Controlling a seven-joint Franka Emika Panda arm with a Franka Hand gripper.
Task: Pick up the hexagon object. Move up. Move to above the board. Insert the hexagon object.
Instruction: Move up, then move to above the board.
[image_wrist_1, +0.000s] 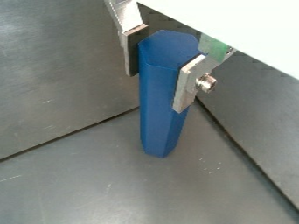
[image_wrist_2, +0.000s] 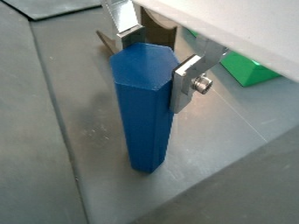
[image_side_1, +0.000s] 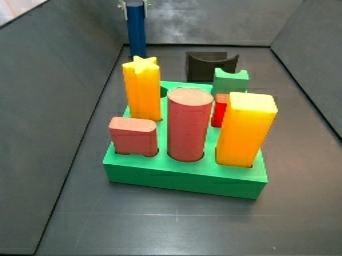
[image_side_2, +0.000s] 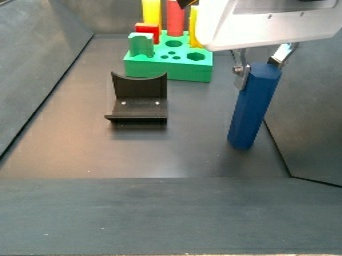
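Bench (image_side_2: 134, 150): dark grey floor with grey walls, carrying every piece.
Tool (image_wrist_1: 162, 63): silver fingers (image_wrist_1: 188, 83) set on opposite facets near the top of the hexagon (image_wrist_1: 160, 96), apparently clenched on it.
Hexagon: blue prism directly below the tool, upright, its foot seemingly on the bench in both wrist views.
Fixture (image_side_2: 136, 97): near, off to one side of the tool.
Board (image_side_1: 187, 168): well apart from the tool, green, already holding yellow and red pegs.
Progress: grasp looks made; lift, carry over the board and insertion all remain, I judge.
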